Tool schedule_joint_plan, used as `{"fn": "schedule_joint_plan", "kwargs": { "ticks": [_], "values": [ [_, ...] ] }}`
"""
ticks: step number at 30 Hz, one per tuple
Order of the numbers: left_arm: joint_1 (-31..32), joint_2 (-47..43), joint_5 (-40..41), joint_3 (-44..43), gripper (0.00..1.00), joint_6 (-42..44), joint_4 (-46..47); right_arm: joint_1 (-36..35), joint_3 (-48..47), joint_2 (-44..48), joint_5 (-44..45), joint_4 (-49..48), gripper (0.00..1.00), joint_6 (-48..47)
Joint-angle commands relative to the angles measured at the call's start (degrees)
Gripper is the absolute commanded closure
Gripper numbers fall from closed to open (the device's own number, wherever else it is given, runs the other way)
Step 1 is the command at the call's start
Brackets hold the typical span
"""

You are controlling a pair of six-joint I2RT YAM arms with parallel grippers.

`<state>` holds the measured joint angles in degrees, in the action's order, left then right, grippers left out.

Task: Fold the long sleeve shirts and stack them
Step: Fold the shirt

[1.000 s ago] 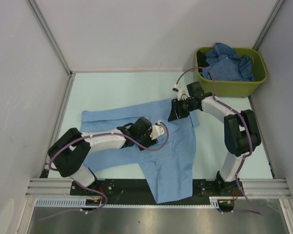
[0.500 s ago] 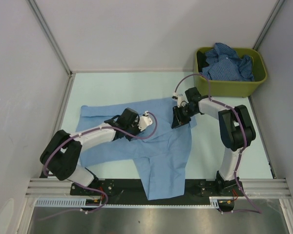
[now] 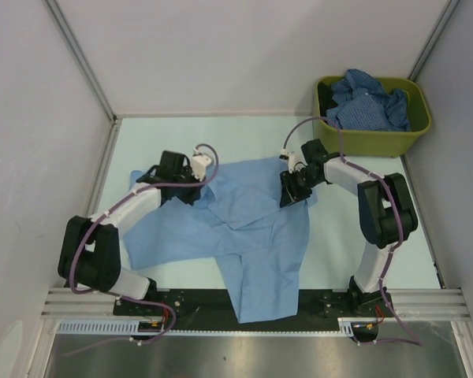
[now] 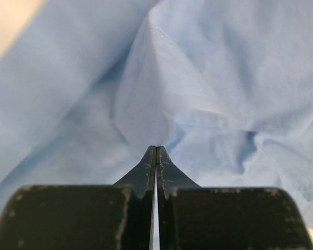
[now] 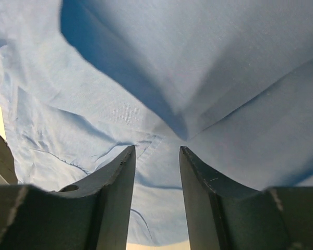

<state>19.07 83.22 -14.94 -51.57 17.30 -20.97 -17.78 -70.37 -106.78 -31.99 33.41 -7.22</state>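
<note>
Left gripper (image 4: 156, 152) pinches the shirt (image 3: 256, 228) (right gripper (image 5: 156, 153) is open).

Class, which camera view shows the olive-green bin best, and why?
The top external view: the olive-green bin stands whole in the far right corner, with darker blue shirts heaped inside. Both wrist views show none of it, only the light blue shirt up close.

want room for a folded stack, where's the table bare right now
Bare table runs along the far edge, between the light blue shirt and the back wall, left of the olive-green bin. A smaller patch lies between the shirt's near hem and the right arm. The left arm and shirt crowd the rest.
</note>
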Motion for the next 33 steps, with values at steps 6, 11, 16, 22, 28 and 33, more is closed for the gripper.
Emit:
{"fn": "schedule_joint_plan", "kwargs": {
  "ticks": [6, 11, 16, 22, 28, 33],
  "values": [
    [-17.99, 7.04, -13.35, -9.69, 1.0, -13.25, -7.06, 0.29, -5.57, 5.35, 3.69, 3.24, 0.46, -5.78],
    [-24.6, 10.64, -14.77, -10.39, 1.0, -14.92, -8.64, 0.11, -8.64, 4.83, 5.09, 3.07, 0.43, -7.01],
    [-27.51, 10.91, -15.29, -10.92, 1.0, -15.19, -10.22, -0.06, -12.86, 1.06, 5.01, 2.54, 0.43, -7.02],
    [-28.74, 12.75, -18.98, -16.88, 1.0, -16.77, -15.49, -0.06, -14.8, -1.5, 1.68, 1.05, 0.44, -6.4],
    [-27.68, 9.51, -22.59, -18.92, 1.0, -12.56, -21.02, 0.29, -14.45, -0.97, 2.19, -0.18, 0.45, -7.19],
    [-28.3, 3.71, -22.06, -15.14, 1.0, -14.92, -22.88, 1.17, -15.94, -1.76, 1.75, -0.71, 0.47, -7.1]
  ]
}}
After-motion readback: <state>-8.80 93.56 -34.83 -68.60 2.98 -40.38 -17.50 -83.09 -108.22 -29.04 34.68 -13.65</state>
